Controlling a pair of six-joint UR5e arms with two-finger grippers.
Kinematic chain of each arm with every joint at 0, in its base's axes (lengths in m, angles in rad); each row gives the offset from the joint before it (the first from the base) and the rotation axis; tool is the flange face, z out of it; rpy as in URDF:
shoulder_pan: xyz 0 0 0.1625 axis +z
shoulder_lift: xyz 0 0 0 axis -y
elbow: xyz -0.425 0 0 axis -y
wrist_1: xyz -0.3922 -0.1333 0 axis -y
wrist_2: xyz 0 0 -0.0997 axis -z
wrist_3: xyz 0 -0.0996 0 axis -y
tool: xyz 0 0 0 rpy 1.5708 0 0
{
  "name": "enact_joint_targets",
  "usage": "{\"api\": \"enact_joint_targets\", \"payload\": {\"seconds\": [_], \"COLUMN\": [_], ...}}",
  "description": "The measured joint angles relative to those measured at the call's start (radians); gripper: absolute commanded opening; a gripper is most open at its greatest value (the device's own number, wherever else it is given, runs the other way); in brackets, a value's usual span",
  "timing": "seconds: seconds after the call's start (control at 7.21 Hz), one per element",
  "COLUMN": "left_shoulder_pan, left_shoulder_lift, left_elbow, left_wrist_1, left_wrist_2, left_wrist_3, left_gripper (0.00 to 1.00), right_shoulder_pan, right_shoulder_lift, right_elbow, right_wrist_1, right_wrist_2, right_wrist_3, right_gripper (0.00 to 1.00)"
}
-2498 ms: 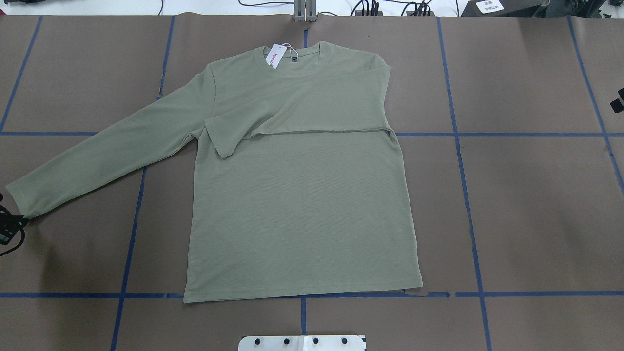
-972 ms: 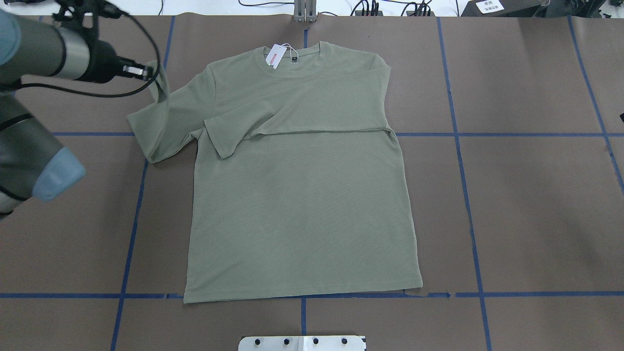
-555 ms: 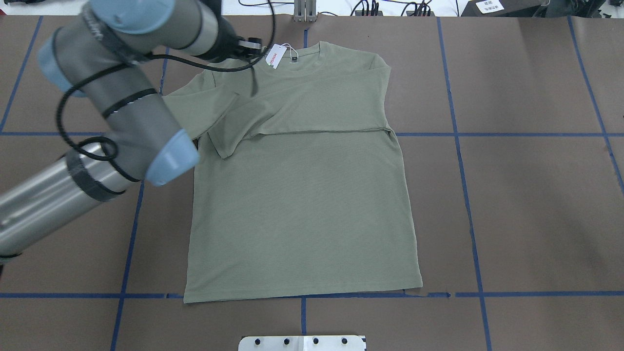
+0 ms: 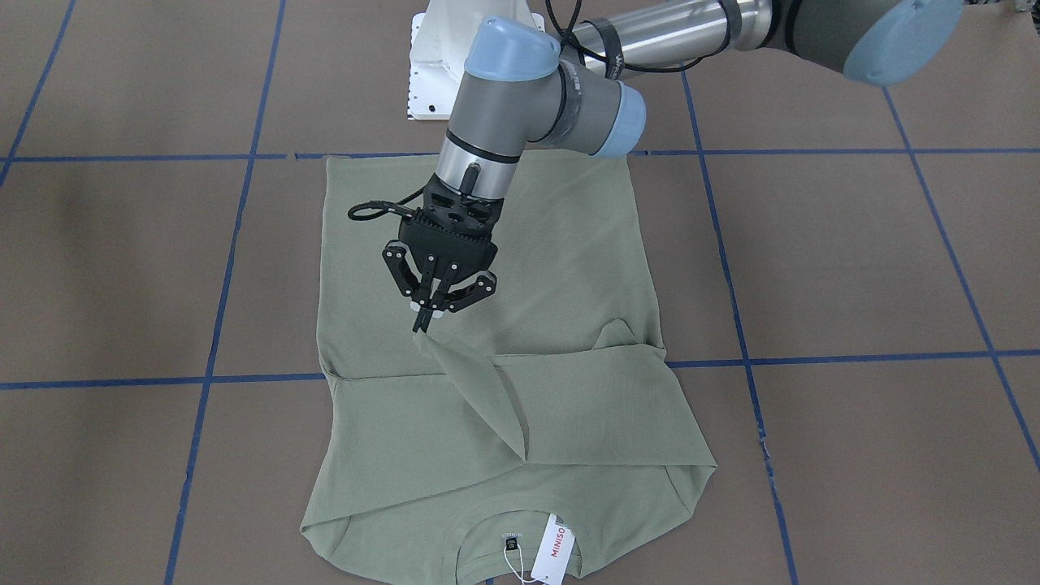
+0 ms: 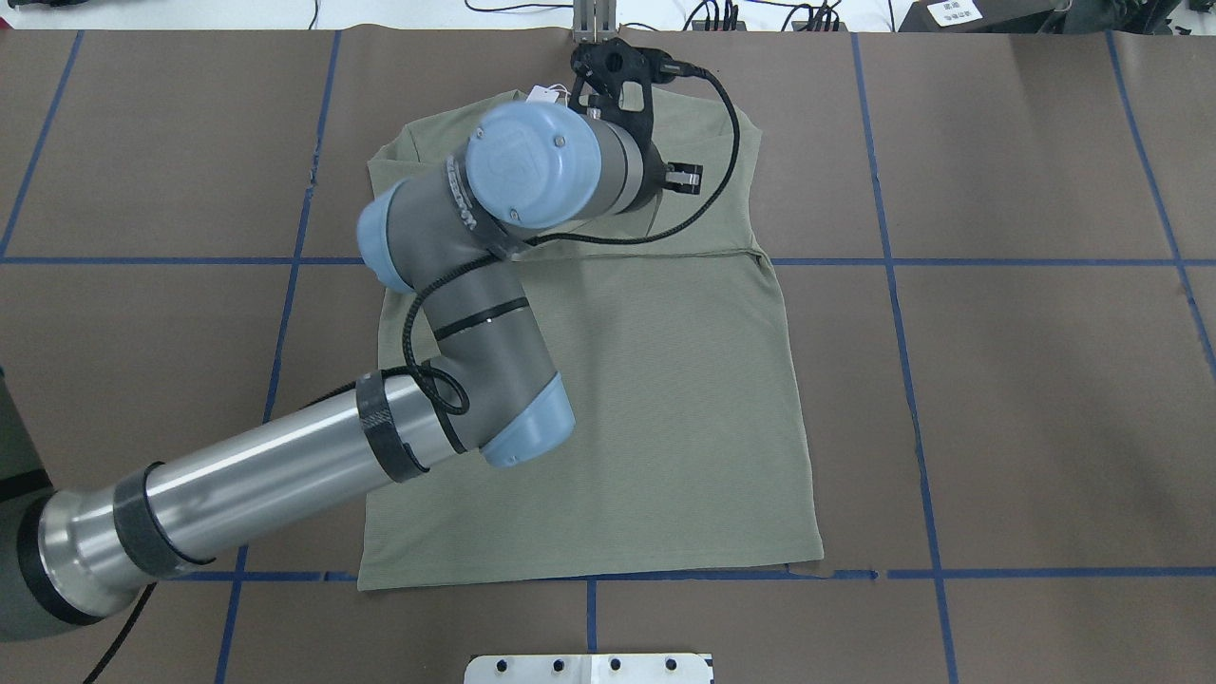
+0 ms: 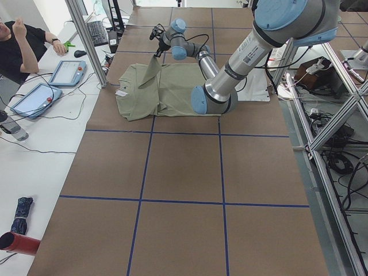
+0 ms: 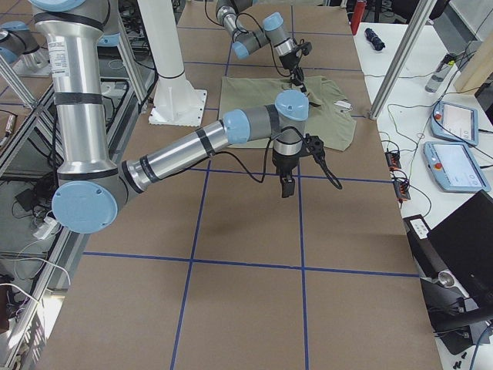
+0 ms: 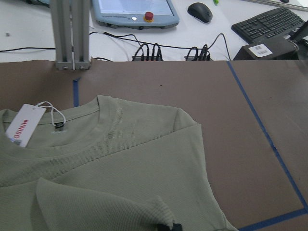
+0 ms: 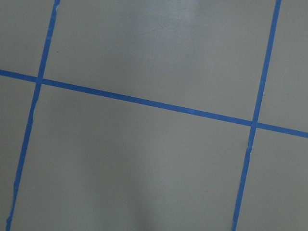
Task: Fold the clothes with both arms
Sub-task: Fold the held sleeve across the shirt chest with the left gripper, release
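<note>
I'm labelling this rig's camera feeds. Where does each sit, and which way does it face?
Front-facing: across the table, facing the robot; left gripper pinches the shirt sleeve.
Overhead: behind the robot, looking down; left arm covers the shirt.
Exterior left: table's left end; left arm near.
Exterior right: opposite end; right arm near.
Left wrist: faces the shirt and hang tag.
Right wrist: faces bare taped table; no body shows.
Front-facing and left wrist share the hang tag.

Overhead and front cameras face each other (both steeply down), sharing the shirt point(image 5: 646, 427).
</note>
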Motion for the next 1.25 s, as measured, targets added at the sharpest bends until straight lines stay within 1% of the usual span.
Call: {"api": "enact_joint_targets", "payload": {"seconds": [0.14,0.28,0.42,0.56,0.69,1.11,1.25], "left_shoulder_pan": [0.041,0.066,0.085,0.097,0.104,0.104,0.095], "left_shoulder_lift": [-0.003,-0.008,-0.022,-0.054,-0.086,-0.099,-0.095], "left_elbow": [0.066,0.103,0.126,0.161,0.196,0.216,0.212], "left_wrist_1": [-0.098,-0.146,-0.164,-0.170,-0.173,-0.207,-0.213], "left_wrist_2": [0.040,0.057,0.063,0.065,0.065,0.063,0.049], "left_wrist_3": [0.042,0.075,0.095,0.102,0.105,0.090,0.081], "left_gripper": [0.00,0.00,0.00,0.04,0.99,1.00,1.00], "right_shoulder_pan": [0.001,0.002,0.003,0.003,0.003,0.002,0.001], "right_shoulder_lift": [0.000,0.000,-0.001,0.000,0.000,0.006,0.008], "right_elbow": [0.000,0.000,0.000,-0.001,-0.002,-0.004,-0.010], "right_wrist_1": [0.000,0.000,0.000,0.000,0.000,0.013,0.053], "right_wrist_2": [-0.001,-0.001,-0.001,-0.002,-0.002,-0.002,-0.001], "right_wrist_3": [0.000,0.000,0.000,0.000,0.000,0.010,0.014], "right_gripper": [1.00,1.00,1.00,1.00,1.00,1.00,1.00]}}
